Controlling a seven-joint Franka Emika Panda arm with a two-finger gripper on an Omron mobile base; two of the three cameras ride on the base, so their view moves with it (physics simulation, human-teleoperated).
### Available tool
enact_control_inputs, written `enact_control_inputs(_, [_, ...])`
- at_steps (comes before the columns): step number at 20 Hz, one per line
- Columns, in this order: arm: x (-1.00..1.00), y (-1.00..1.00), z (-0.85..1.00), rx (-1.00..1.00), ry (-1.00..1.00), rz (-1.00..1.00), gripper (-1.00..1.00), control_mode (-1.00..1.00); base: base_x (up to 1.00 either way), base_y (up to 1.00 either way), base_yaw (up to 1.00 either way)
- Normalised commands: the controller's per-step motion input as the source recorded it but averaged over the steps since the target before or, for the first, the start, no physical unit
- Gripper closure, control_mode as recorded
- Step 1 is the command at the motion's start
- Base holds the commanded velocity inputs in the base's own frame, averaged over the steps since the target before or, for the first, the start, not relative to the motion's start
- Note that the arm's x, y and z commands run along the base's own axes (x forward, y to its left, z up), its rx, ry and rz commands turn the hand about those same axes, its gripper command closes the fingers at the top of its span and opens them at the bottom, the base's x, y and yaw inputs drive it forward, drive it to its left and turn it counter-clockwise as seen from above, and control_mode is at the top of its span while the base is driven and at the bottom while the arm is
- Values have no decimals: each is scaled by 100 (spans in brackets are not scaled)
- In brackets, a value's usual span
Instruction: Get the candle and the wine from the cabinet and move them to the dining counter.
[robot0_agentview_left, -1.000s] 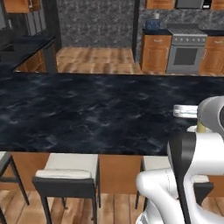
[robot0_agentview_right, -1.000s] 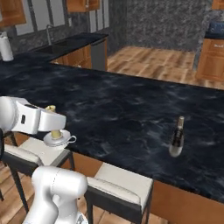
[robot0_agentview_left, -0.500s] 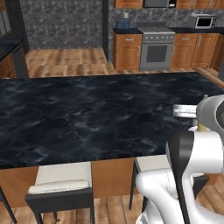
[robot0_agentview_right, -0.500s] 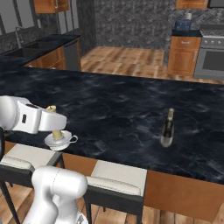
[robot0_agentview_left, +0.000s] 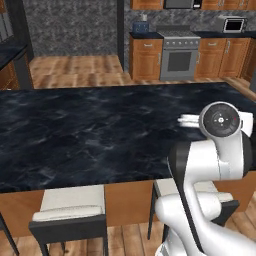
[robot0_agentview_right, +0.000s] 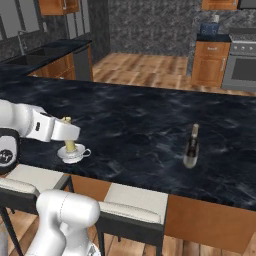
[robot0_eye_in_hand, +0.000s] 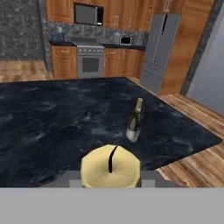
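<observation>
Over the dining surface: base has rolled sideways, wine unmoved on it.
Pincer stays clenched on the candle above its saucer near the front edge; wine stands at 3 o'clock, well apart.

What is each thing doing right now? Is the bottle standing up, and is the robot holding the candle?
wine: standing upright on the dining counter, not held.
candle: upright in the shut gripper, low over the counter's near edge; whether it touches the top is unclear.
saucer: under the candle, carried with it.
oven: door closed.
fridge: doors closed.
</observation>
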Motion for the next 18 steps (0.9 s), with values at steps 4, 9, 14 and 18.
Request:
enact_control_inputs(4, [47,-13,-12,6,0,4,100,-100,0,0,0])
enact_control_inputs(9, [60,-14,-14,4,0,2,100,-100,0,0,0])
enact_control_inputs(14, [69,-17,-36,0,0,1,100,-100,0,0,0])
enact_control_inputs(18, [71,-25,-48,0,0,0,100,-100,0,0,0])
